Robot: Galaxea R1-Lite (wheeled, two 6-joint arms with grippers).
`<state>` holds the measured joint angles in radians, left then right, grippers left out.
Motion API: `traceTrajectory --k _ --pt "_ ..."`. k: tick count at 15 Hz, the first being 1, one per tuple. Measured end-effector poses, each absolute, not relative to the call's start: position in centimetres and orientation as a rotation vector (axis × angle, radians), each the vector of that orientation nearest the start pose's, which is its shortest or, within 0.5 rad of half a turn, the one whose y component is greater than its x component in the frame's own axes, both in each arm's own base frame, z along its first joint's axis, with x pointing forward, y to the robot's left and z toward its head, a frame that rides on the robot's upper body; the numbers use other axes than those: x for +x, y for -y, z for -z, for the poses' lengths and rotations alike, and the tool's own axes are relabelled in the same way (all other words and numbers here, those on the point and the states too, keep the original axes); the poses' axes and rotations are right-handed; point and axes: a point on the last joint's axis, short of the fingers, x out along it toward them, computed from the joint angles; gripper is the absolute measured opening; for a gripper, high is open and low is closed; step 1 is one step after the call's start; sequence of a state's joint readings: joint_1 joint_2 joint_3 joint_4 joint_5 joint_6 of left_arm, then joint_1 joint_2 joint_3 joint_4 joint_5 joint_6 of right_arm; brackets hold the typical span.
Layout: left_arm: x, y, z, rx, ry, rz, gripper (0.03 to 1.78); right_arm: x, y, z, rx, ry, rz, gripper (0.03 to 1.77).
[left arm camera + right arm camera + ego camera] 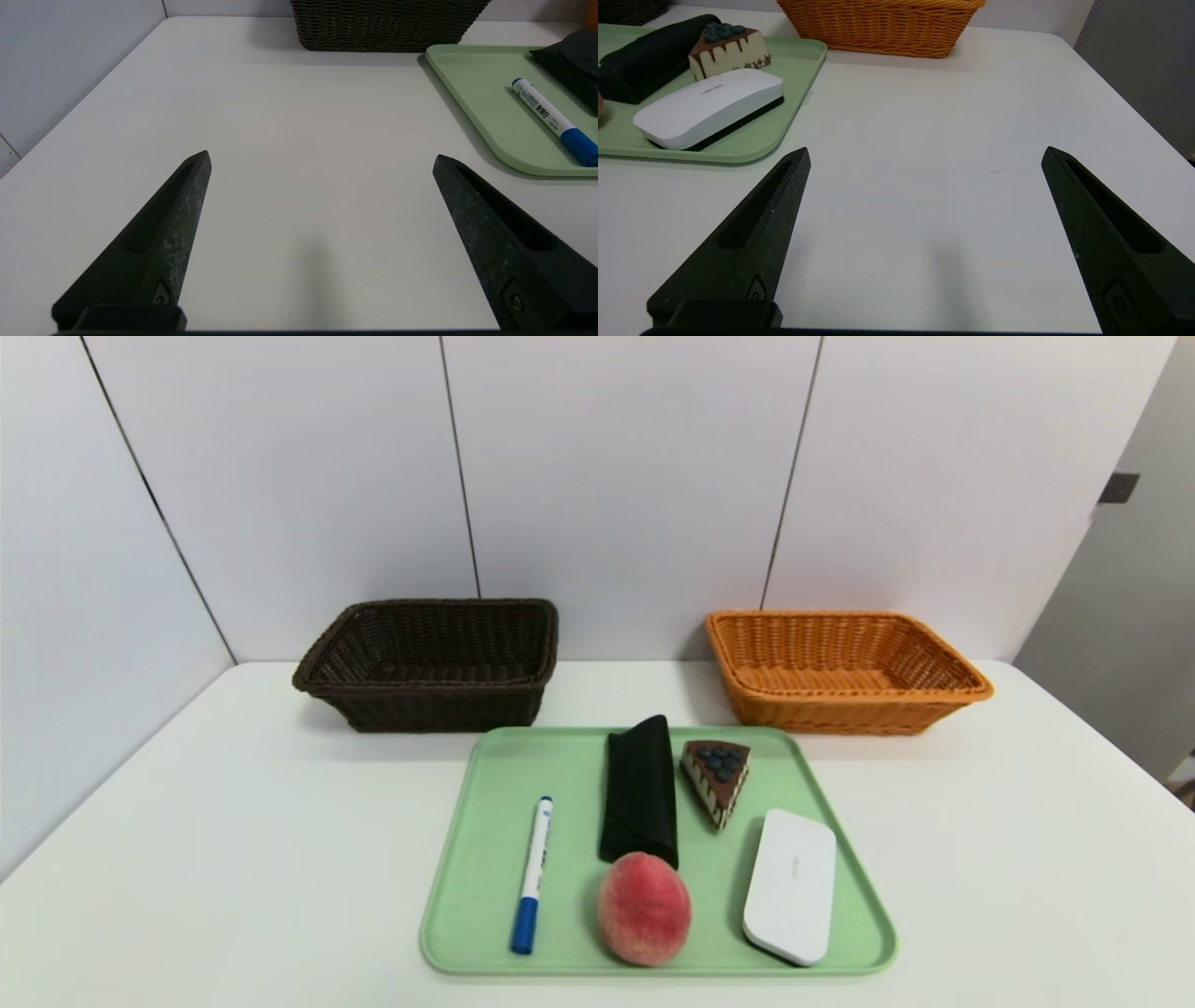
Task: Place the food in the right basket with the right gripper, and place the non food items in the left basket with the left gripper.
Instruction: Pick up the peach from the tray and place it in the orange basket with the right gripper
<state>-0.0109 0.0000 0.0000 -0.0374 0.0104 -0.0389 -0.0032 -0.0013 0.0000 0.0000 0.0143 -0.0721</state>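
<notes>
Left gripper [322, 158] released, over bare worktop [289, 140] beside green tray [481, 88]. Right gripper [924, 156] released, over worktop on tray's other side. Tray holds marker [532, 874], black pouch [639, 789], cake slice [716, 777], peach [644, 908], white case [790, 885]. Dark basket [429, 663] behind-left, orange basket [840, 670] behind-right.

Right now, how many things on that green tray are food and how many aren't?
Food: 2, the peach and the cake slice.
Non-food: 3, the blue marker, the black pouch and the white case.
Total: 5, all lying on the tray; both baskets hold none.
</notes>
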Motion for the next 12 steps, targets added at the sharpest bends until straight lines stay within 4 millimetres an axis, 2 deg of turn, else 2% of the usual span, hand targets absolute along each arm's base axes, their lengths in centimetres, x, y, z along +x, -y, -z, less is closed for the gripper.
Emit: traceTrajectory --k 6,7,9,12 --pt "-2.3 -0.1 -7.9 -0.039 0.036 0.0 1.69 -2.3 0.0 -7.6 -0.049 0.005 -0.01 1.71" --pt "-2.4 0.0 -8.3 -0.039 0.042 0.003 1.69 -2.5 0.0 -8.1 -0.048 0.02 -0.011 1.71" --pt "-3.5 0.0 -10.8 -0.038 0.062 0.027 1.69 -3.0 0.0 -10.3 -0.038 0.038 -0.012 1.71" --pt "-5.9 0.2 -15.8 -0.039 -0.027 0.117 1.69 -3.4 -0.1 -15.7 0.001 -0.013 -0.033 1.71"
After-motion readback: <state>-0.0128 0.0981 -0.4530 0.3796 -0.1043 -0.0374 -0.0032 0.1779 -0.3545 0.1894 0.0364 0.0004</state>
